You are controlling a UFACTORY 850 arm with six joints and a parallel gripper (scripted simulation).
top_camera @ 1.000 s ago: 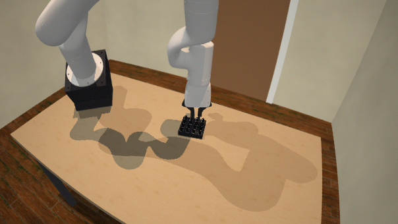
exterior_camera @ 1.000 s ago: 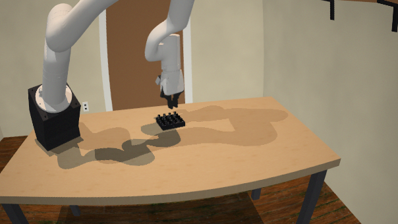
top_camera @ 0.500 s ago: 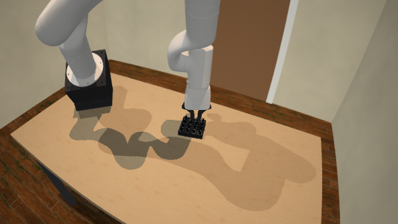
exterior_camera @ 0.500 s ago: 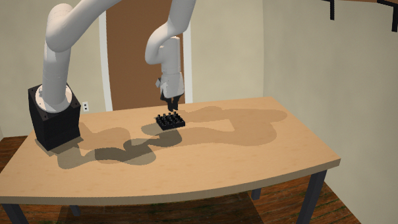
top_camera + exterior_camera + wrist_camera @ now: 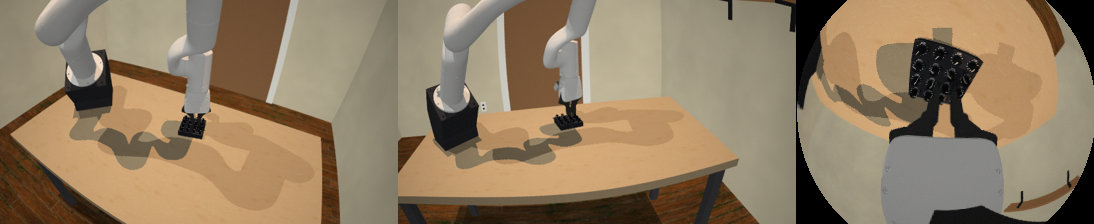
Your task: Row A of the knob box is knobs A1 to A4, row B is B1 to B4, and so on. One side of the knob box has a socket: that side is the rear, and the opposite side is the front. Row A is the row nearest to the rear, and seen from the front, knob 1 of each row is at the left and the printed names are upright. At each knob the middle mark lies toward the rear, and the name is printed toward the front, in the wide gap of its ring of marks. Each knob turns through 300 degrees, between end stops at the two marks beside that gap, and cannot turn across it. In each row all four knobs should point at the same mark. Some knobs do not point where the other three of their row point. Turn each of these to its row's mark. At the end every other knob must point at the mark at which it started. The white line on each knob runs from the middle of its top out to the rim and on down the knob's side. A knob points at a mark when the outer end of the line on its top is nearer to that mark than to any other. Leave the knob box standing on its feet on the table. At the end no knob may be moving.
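Under pincer, knob box

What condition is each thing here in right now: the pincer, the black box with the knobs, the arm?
Pincer: pointing down, fingers partly closed, their tips down among the knobs at one edge of the box; whether they clamp a knob cannot be made out.
Knob box: standing flat on the table, not tipped.
Knobs: upright in rows; too small to tell where they point.
Arm: arched over from its black pedestal to above the box.
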